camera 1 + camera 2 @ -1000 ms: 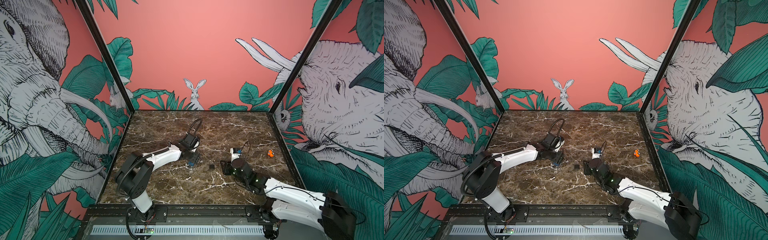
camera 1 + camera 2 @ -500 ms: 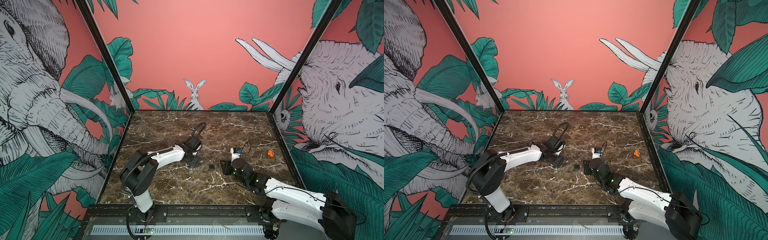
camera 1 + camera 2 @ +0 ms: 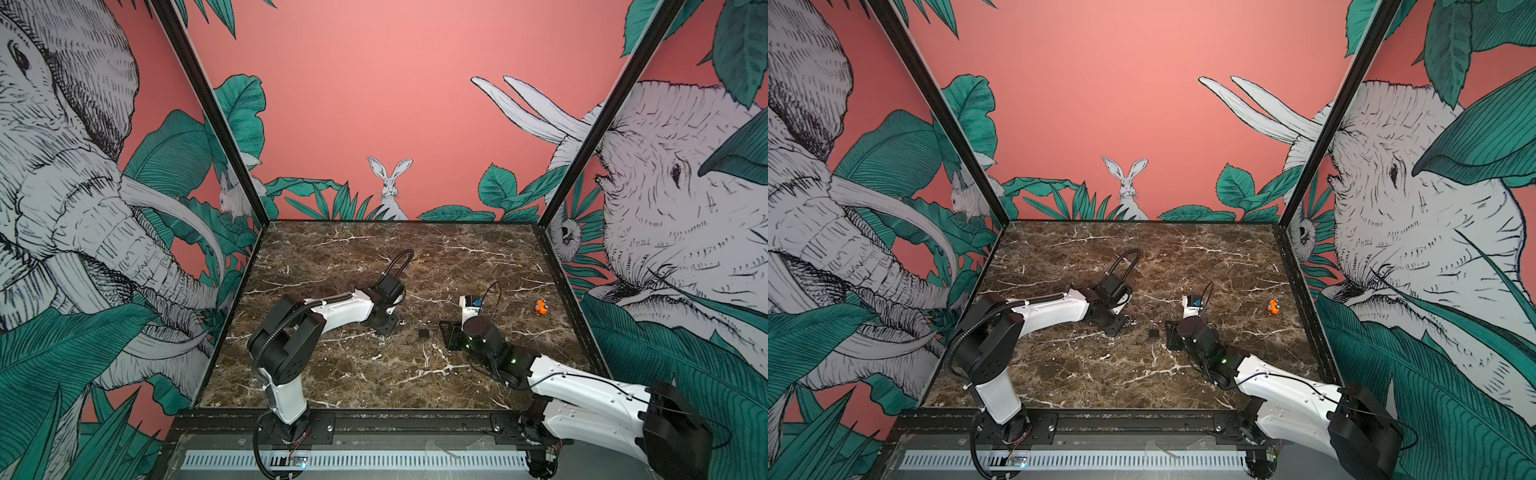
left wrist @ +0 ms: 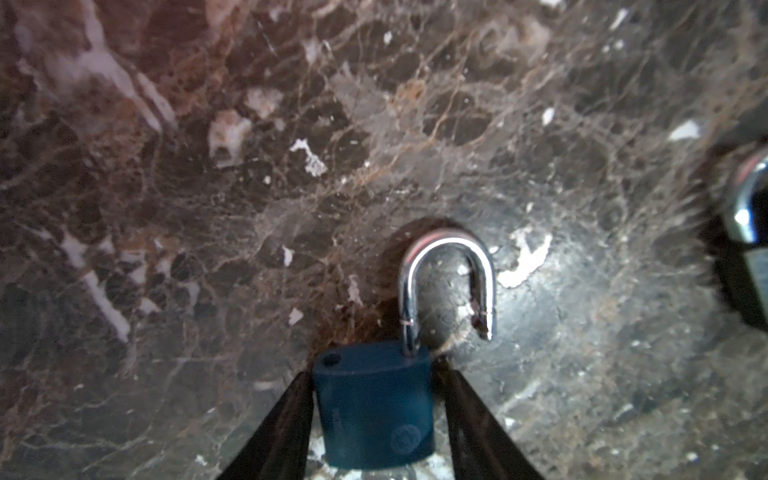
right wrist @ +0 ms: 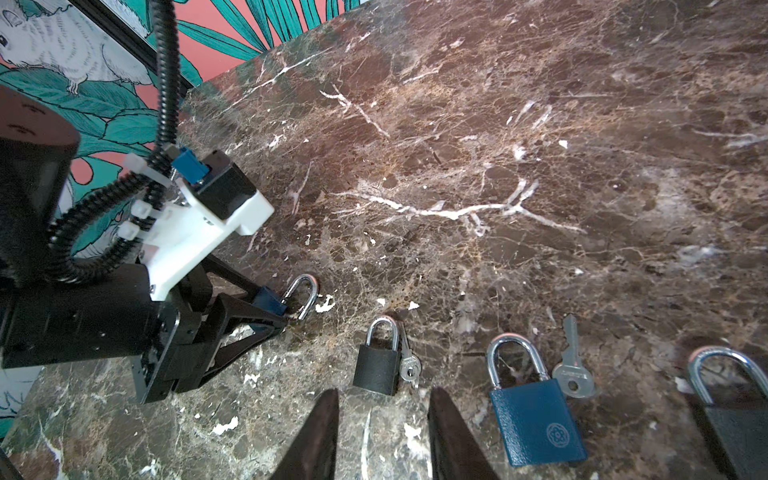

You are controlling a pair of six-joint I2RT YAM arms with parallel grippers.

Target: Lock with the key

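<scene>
A small blue padlock (image 4: 374, 411) with its shackle swung open lies on the marble. My left gripper (image 4: 376, 374) has its fingers against both sides of the lock's body; it shows low over the table in both top views (image 3: 388, 326) (image 3: 1115, 326). My right gripper (image 5: 383, 401) is open and empty, just short of a small black padlock (image 5: 376, 370) that has a ringed key (image 5: 408, 372) beside it. A larger blue padlock (image 5: 536, 415) lies beside a loose silver key (image 5: 572, 370).
Another black padlock (image 5: 731, 419) lies at the edge of the right wrist view. A small orange object (image 3: 540, 306) sits toward the right wall. Printed walls enclose the marble table (image 3: 374, 257) on three sides.
My left gripper has come down onto the small blue padlock, and its jaws have narrowed around the lock's body. The right arm has not moved.
</scene>
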